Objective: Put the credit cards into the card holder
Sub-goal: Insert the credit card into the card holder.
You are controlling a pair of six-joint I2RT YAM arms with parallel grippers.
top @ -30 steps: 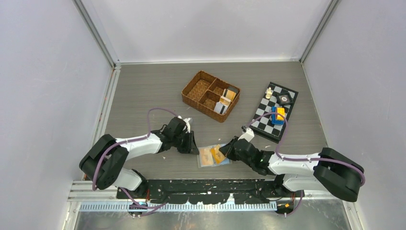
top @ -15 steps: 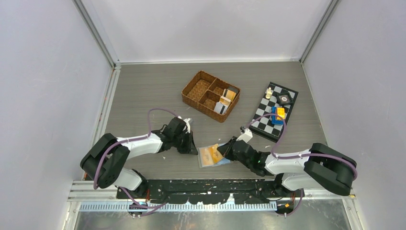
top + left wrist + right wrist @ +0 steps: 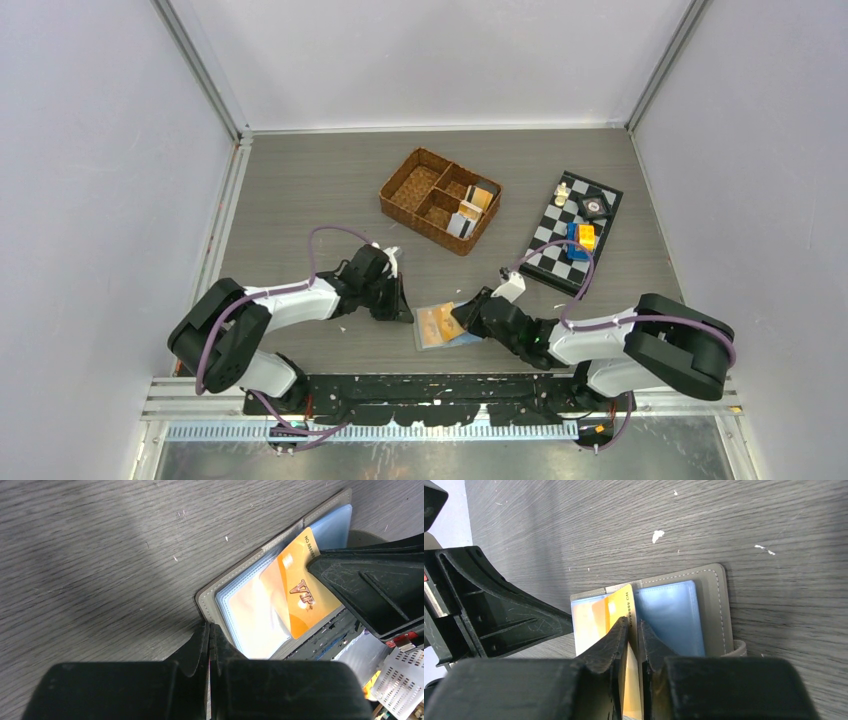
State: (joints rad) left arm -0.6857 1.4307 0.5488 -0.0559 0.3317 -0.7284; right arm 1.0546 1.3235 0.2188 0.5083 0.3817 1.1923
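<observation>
You are in a robotics lab cell: plain pale wall panels set in bare aluminium corner posts box in a grey wood-grain tabletop. A white-and-black left arm and right arm, trailing purple cables, stand on a black slotted rail.

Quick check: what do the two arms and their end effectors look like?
The left arm and right arm match: white links, bulky black joints, a purple cable looped along each. The left end effector and right end effector are black, each with two tapered, scuffed fingers.

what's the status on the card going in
Left gripper shut at card holder edge. Right gripper around orange card, grip unclear. Card partly in sleeve. Nothing blocking.
</observation>
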